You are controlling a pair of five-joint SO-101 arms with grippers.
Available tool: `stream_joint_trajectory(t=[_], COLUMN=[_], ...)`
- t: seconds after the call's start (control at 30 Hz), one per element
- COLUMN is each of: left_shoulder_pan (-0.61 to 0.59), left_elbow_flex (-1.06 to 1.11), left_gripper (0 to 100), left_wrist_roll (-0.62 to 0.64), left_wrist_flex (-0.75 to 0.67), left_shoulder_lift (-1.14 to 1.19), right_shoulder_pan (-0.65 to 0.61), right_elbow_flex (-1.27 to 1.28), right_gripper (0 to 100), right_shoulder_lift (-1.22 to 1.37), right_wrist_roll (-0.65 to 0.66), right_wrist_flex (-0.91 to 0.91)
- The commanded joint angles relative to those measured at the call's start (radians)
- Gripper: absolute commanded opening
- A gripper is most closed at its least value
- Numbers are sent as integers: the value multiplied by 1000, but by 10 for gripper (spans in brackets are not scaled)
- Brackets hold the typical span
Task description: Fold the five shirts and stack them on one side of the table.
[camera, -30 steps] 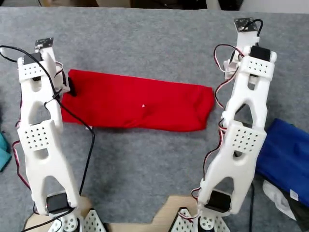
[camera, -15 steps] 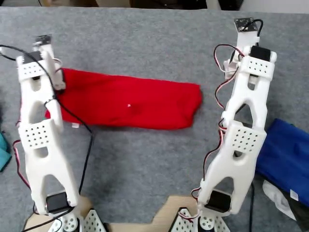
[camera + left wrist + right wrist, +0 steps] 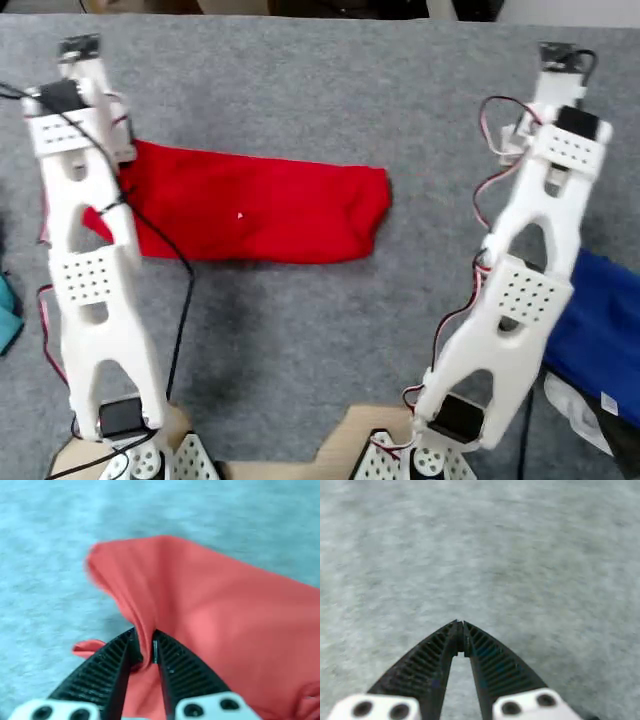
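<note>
Grey table (image 3: 300,100), red shirt (image 3: 260,210), blue cloth (image 3: 600,325)

I read this as a robotics lab bench — the left arm (image 3: 88,290) and right arm (image 3: 520,300) are white printed shells on a plywood base (image 3: 330,457), servo wires (image 3: 188,300) bare. A grey felt mat (image 3: 300,360) covers the table, a blue garment (image 3: 600,330) at its edge.

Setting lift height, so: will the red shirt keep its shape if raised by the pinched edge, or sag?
Probably sag: the red shirt puckers into a soft ridge where the left tool pinches it. It looks light and thin, though it may drag on the fuzzy grey table cover.
</note>
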Motion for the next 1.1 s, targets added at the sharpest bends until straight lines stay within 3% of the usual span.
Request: stream_joint_trajectory(t=[0.0, 0.47, 1.07], left_shoulder_pan=[94, 476, 772], left_elbow_flex=[23, 183, 180], left_gripper=[17, 17, 18], left_wrist_roll=[37, 72, 129], left_wrist_flex=[14, 12, 11], left_shoulder_lift=[-88, -309, -328], right_shoulder_pan=[31, 41, 47], right_elbow_flex=[-54, -51, -53], right_gripper=[10, 9, 9], right_shoulder_lift=[-4, -2, -1], right_wrist_roll=[-9, -8, -8], right_wrist_flex=[-29, -43, -43])
